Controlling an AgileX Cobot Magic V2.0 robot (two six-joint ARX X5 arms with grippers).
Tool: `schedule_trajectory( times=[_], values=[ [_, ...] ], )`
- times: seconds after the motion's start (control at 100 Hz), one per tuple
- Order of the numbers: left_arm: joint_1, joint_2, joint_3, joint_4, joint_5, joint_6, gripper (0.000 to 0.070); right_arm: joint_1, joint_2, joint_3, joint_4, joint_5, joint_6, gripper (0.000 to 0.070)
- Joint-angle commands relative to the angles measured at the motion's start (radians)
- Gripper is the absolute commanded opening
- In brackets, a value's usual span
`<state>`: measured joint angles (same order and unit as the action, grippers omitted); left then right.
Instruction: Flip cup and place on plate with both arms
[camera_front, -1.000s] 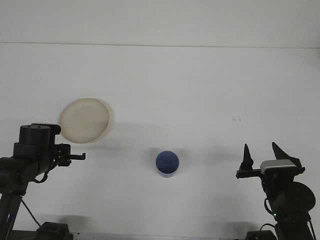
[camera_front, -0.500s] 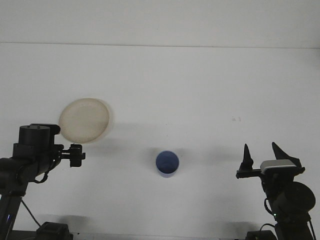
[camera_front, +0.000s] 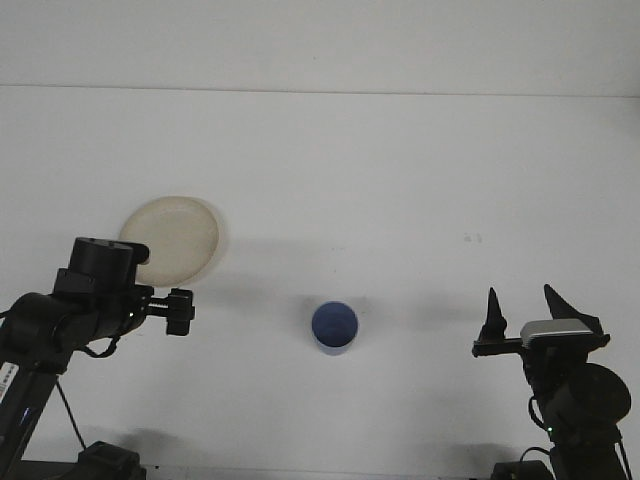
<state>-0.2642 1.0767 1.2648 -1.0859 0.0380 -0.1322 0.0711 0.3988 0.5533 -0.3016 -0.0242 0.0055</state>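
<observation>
A blue cup (camera_front: 333, 327) stands on the white table (camera_front: 400, 180) near the middle front; I cannot tell which end faces up. A round beige plate (camera_front: 178, 238) lies at the left, its lower-left edge hidden behind my left arm. My left gripper (camera_front: 180, 312) is just below the plate, pointing right toward the cup, about a plate's width short of it. My right gripper (camera_front: 525, 312) sits at the front right with its two fingers (camera_front: 491, 316) pointing up and spread wide, nothing between them, well clear of the cup.
The table's far edge meets a pale wall (camera_front: 320, 40) at the back. A faint small mark (camera_front: 472, 238) shows on the table at the right. Both arm bases stand at the front corners.
My left arm has swung right and slightly forward, bringing its gripper closer to the cup and covering more of the plate's edge. The right arm, cup and plate have not moved.
</observation>
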Motion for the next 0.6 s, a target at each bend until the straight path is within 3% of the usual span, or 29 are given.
schedule_trajectory(
  times=[0.0, 0.21, 0.59],
  values=[
    [-0.059, 0.044, 0.041, 0.02, 0.016, -0.042, 0.058, 0.002, 0.001, 0.008, 0.01, -0.002, 0.013, 0.0564],
    [-0.26, 0.21, 0.145, 0.067, 0.043, -0.083, 0.058, 0.002, 0.001, 0.008, 0.01, -0.002, 0.013, 0.0564],
    [-0.505, 0.528, 0.353, 0.092, 0.05, -0.056, 0.0581, 0.002, 0.001, 0.008, 0.009, -0.002, 0.014, 0.0564]
  ],
)
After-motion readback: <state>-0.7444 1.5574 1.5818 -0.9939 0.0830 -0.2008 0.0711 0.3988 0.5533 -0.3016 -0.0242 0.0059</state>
